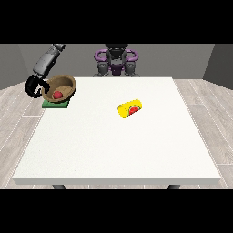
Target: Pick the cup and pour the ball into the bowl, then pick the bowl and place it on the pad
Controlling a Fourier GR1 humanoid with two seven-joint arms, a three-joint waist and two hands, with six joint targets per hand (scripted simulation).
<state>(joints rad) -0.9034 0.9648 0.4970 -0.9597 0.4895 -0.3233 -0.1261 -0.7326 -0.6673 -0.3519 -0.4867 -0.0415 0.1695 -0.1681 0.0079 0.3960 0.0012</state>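
Front view: the bowl [60, 88] sits tilted over the green pad [55, 104] at the table's [118, 150] far corner on the view's left, with the red ball [57, 94] inside it. My hand at the view's left [33, 86] has its fingers curled round the bowl's rim on the outer side. I judge the bowl stiff and light, best held at that rim, and kept level so the ball cannot roll out. The yellow cup [130, 108] lies on its side near the table's middle, well apart. My other hand does not show.
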